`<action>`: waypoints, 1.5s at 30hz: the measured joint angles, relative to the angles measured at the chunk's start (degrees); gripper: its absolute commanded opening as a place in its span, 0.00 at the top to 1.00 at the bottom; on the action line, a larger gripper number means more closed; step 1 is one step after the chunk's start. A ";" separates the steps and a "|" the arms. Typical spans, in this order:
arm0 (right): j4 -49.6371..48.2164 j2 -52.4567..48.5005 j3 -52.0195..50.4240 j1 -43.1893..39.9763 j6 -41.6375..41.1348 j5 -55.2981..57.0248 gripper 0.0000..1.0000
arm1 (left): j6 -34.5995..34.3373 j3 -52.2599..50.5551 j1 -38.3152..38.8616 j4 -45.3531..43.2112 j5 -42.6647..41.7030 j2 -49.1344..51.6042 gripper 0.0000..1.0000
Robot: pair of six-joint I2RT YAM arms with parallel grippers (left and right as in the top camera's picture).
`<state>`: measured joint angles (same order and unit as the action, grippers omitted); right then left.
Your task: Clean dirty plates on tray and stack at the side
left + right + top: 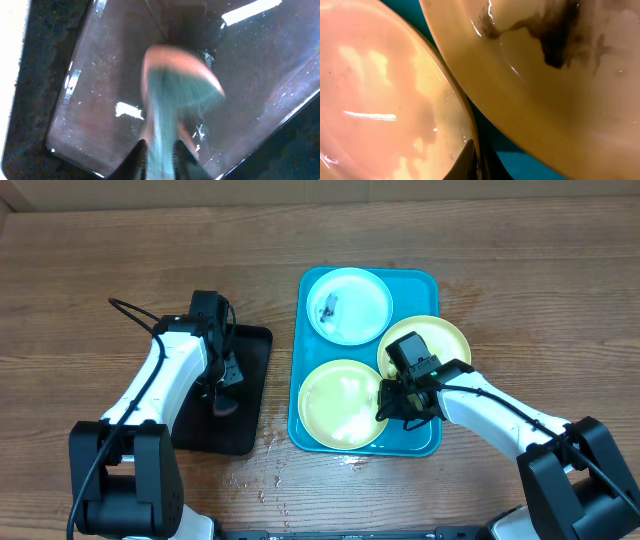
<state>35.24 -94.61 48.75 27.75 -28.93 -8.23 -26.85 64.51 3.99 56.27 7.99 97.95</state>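
The turquoise tray (432, 442) holds three plates. A mint plate (348, 305) with a dark smear lies at the back. One yellow-green plate (335, 405) lies front left, and another (440, 340) lies right, partly under my right arm. My right gripper (388, 402) is shut on the right rim of the front plate (380, 90), one finger inside and one outside (479, 162). The other yellow-green plate (560, 75) shows dark smears, with tray (530, 160) between them. My left gripper (224, 380) is shut on a teal-and-pink sponge (172, 95), pointing down at the black tray.
A narrow black tray (245, 430) lies left of the turquoise one; its wet bottom (100, 75) fills the left wrist view. Water drops lie on the wooden table (270, 470) in front of the trays.
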 measured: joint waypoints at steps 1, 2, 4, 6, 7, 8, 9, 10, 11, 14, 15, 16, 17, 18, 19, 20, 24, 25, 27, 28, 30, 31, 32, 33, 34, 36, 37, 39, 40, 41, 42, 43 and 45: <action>0.26 0.00 0.07 0.00 0.02 0.13 0.96 | 0.09 0.04 0.00 0.24 -0.02 0.00 0.72; 0.74 0.00 0.24 0.00 0.04 0.33 0.96 | 0.09 0.07 0.00 0.57 -0.04 0.00 0.67; 2.82 0.00 0.90 0.02 0.04 1.27 0.96 | 0.04 0.61 0.00 2.21 -0.26 0.00 0.57; 5.40 0.00 1.79 0.00 0.07 2.54 0.96 | 0.17 2.05 0.00 4.68 -0.50 -0.02 0.55; 6.51 0.00 2.29 0.00 0.09 3.19 0.96 | 0.07 2.99 0.00 5.75 -0.55 -0.02 0.55; 8.48 0.15 3.10 -0.02 0.20 4.28 0.96 | 0.04 4.28 0.00 7.23 -0.63 -0.13 0.54; 9.70 0.33 3.80 0.00 0.50 4.90 0.96 | 0.07 5.77 0.00 8.81 -0.66 -0.24 0.53; 10.75 0.59 4.48 -0.02 0.74 5.53 0.96 | 0.07 7.15 0.00 10.08 -0.68 -0.48 0.53; 12.31 1.01 5.70 -0.02 1.36 6.14 0.96 | 0.07 8.55 0.00 11.08 -0.70 -0.81 0.48; 16.04 2.21 10.25 0.15 3.45 7.87 0.96 | 0.15 13.73 -0.02 14.75 -0.98 -3.34 0.30; 17.27 2.51 12.48 0.39 4.39 8.79 0.96 | 0.11 15.15 -0.02 15.69 -1.14 -4.07 0.22; 18.36 2.64 15.13 0.87 5.42 9.97 0.96 | -0.07 17.16 -0.31 16.61 -1.44 -5.18 0.16; 18.58 2.64 16.13 1.07 5.84 10.36 0.96 | -0.17 19.28 -0.61 17.42 -1.88 -6.43 0.13; 18.62 2.69 18.73 2.14 6.99 11.45 0.96 | -0.04 21.59 -1.07 18.45 -2.47 -7.85 0.08; 18.21 2.71 20.68 3.28 7.82 12.17 0.96 | 0.22 24.00 -1.75 19.17 -2.97 -9.35 0.04; 17.05 2.75 23.04 5.29 8.85 13.49 0.96 | 0.17 26.14 -2.62 19.80 -3.45 -10.80 0.01; 7.02 3.13 26.91 12.87 11.37 18.03 0.96 | 0.04 33.83 -7.58 22.60 -6.54 -16.33 0.00; 4.35 3.15 27.12 14.95 11.89 19.17 0.96 | 0.04 35.19 -8.76 23.12 -7.23 -17.59 0.00; -0.79 2.99 27.15 19.21 12.81 22.21 0.96 | 0.04 36.85 -11.26 24.00 -8.66 -20.44 0.00; -2.51 2.82 27.15 20.55 13.03 23.30 0.96 | 0.07 37.09 -11.96 24.37 -9.11 -21.57 0.00; -7.37 1.55 27.23 24.09 13.53 26.95 0.96 | 0.07 37.18 -13.16 25.18 -10.01 -23.76 0.00; -9.42 0.55 27.32 25.53 13.79 29.00 0.96 | 0.07 37.18 -13.60 25.40 -10.34 -24.50 0.00; -11.69 -0.61 27.34 26.84 13.92 30.97 0.96 | 0.07 37.18 -14.10 25.53 -10.60 -25.27 0.00; -13.79 -2.16 27.34 28.26 14.01 33.66 0.96 | 0.09 37.18 -14.40 25.62 -10.82 -25.79 0.00; -16.13 -3.82 27.32 29.66 14.19 36.26 0.96 | 0.09 37.18 -14.60 25.68 -10.88 -26.23 0.00; -20.26 -7.02 27.32 32.04 15.43 41.81 0.96 | 0.09 37.18 -14.64 25.90 -11.08 -26.97 0.00; -21.90 -8.28 27.32 33.07 16.20 44.26 0.96 | 0.09 37.18 -14.64 26.03 -11.28 -27.21 0.00; -24.48 -10.10 27.28 35.23 18.45 49.09 0.96 | 0.09 37.18 -14.64 26.10 -11.45 -27.85 0.00; -25.53 -10.43 27.21 36.30 19.74 51.19 0.96 | 0.09 37.18 -14.64 26.14 -11.45 -28.17 0.00; -26.80 -10.49 27.19 37.11 20.76 52.98 0.96 | 0.09 37.18 -14.64 26.18 -11.47 -28.44 0.00; -28.39 -10.47 27.19 37.99 22.08 55.19 0.96 | 0.09 37.18 -14.64 26.27 -11.50 -28.68 0.00; -30.10 -10.45 27.21 38.69 23.30 57.02 0.96 | 0.09 37.18 -14.64 26.29 -11.52 -28.87 0.00; -32.22 -10.45 27.21 39.95 26.08 60.74 0.96 | 0.09 37.18 -14.64 26.32 -11.69 -29.07 0.00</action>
<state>3.03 -105.06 75.96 67.70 -2.85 52.51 -26.76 101.69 -10.66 82.59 -3.70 68.88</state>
